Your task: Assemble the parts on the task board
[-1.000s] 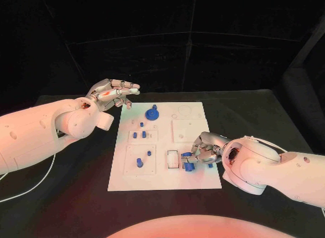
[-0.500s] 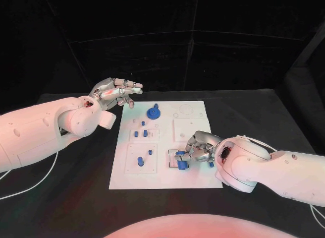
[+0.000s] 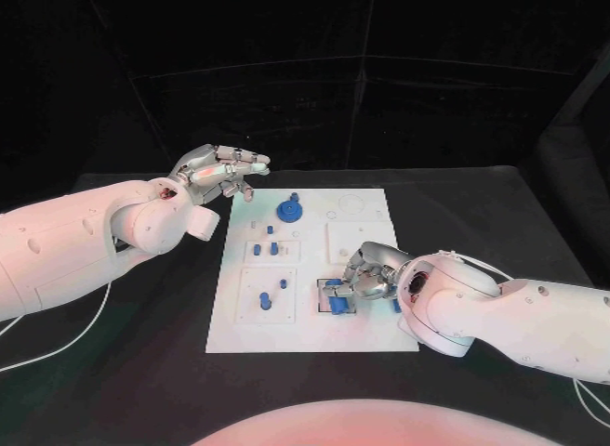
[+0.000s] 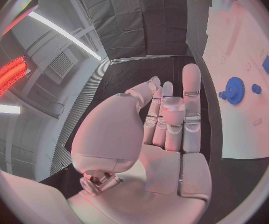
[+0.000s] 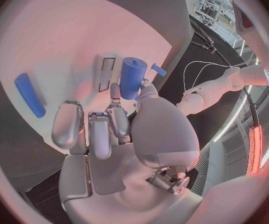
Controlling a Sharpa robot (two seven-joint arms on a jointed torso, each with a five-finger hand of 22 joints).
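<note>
The white task board (image 3: 305, 334) lies mid-table. My right hand (image 3: 360, 282) hovers over its near right part and pinches a blue cylinder (image 3: 335, 303) between thumb and a finger, right over a rectangular slot (image 5: 107, 74). The right wrist view shows the cylinder (image 5: 132, 77) upright at the fingertips. A blue gear (image 3: 290, 211) stands at the board's far end, with small blue pieces (image 3: 262, 249) below it and another blue piece (image 3: 264, 300) in the near left plate. My left hand (image 3: 222, 172) hangs off the board's far left corner, fingers apart, holding nothing.
The black table (image 3: 144, 353) surrounds the board on all sides. In the left wrist view the gear (image 4: 234, 90) and the board (image 4: 246, 129) lie to the right of my left hand (image 4: 166, 119). A white cable (image 3: 50, 358) trails near the left arm.
My right hand has carried the blue cylinder a little to the left and farther in, over the rectangular slot. The left hand has barely moved.
</note>
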